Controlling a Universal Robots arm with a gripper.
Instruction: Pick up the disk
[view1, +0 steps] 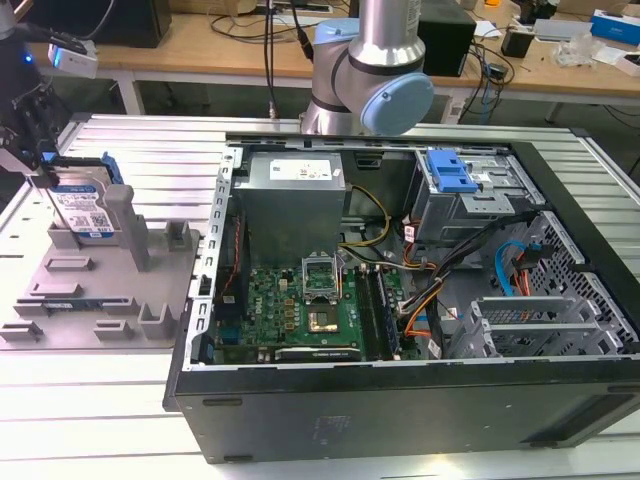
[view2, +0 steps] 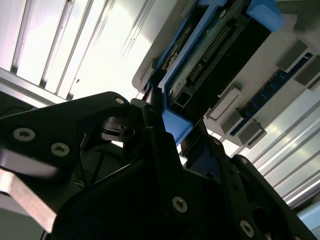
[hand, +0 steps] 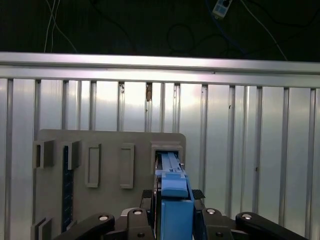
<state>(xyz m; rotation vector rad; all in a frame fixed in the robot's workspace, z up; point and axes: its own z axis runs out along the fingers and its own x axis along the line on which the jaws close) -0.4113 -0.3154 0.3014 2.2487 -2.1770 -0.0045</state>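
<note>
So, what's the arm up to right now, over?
Gripper at top edge of the disk. Disk upright in the grey fixture plate, not yet lifted. Nothing seen in the way.

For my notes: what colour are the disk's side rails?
Blue. The rails show best in the first wrist view.

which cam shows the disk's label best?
Exterior view: the disk stands upright in the grey fixture, label facing the camera. Second wrist view shows its connector edge; first wrist view, its blue rail edge-on.
</note>
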